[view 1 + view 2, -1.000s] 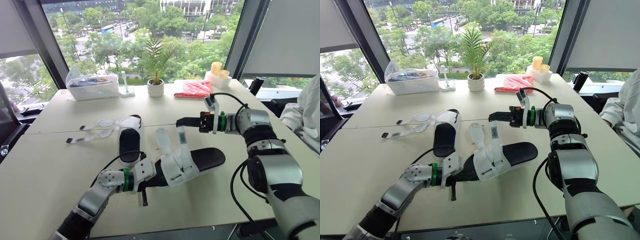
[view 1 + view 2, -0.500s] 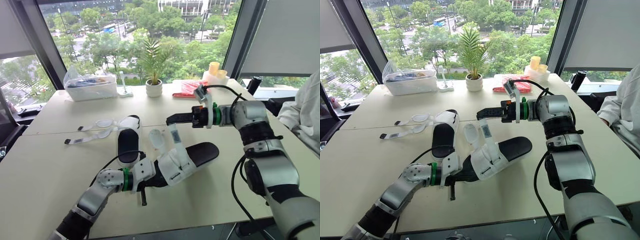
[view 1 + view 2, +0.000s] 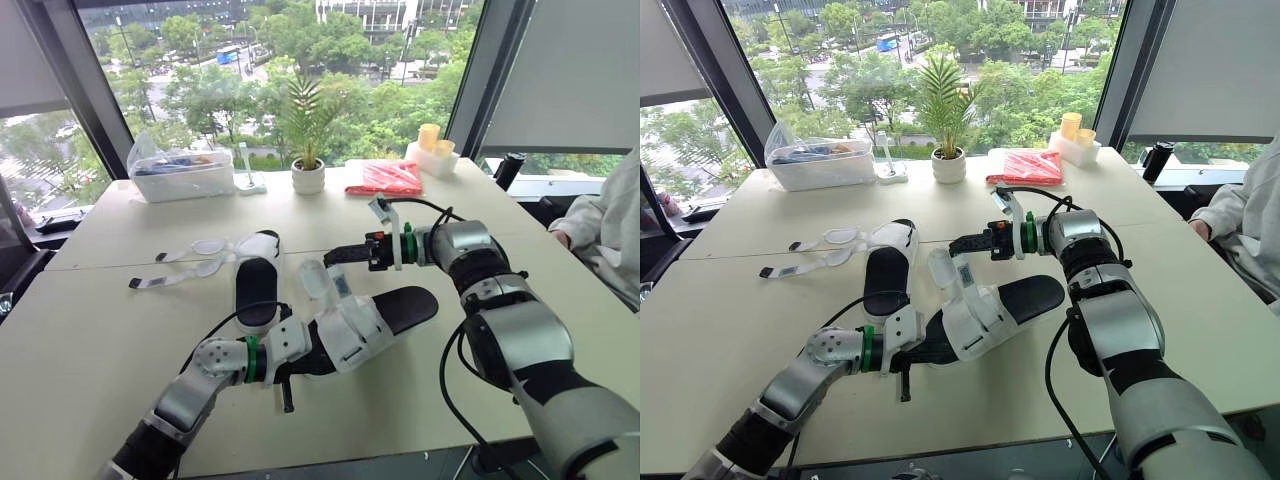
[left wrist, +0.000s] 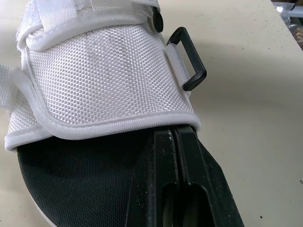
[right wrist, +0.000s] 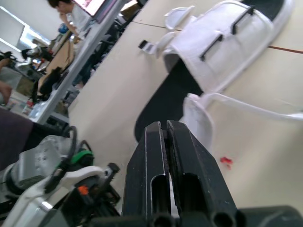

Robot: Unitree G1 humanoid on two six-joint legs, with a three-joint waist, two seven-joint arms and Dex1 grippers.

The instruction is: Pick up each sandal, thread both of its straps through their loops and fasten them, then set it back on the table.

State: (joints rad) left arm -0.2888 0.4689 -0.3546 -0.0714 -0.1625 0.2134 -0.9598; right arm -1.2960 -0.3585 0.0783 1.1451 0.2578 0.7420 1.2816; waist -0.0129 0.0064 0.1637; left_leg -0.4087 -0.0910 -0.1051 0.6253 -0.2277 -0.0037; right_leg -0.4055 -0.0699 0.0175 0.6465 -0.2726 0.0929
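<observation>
The near sandal, black sole with a white mesh upper, is tilted up off the table. My left gripper is shut on the edge of its sole, under the upper, beside a black loop. One strap with a label stands upright. My right gripper is at that strap's tip, fingers pressed together and seemingly pinching it. The second sandal lies flat behind, its loose straps spread out to the left.
At the back of the table stand a potted plant, a clear plastic box, a red packet and yellow cups. A person's sleeve is at the right edge. A black cable loops by my left arm.
My right gripper has moved left and lower, towards the sandal, and the upright strap has leaned left with it. The held sandal has turned slightly. My left arm stays put.
</observation>
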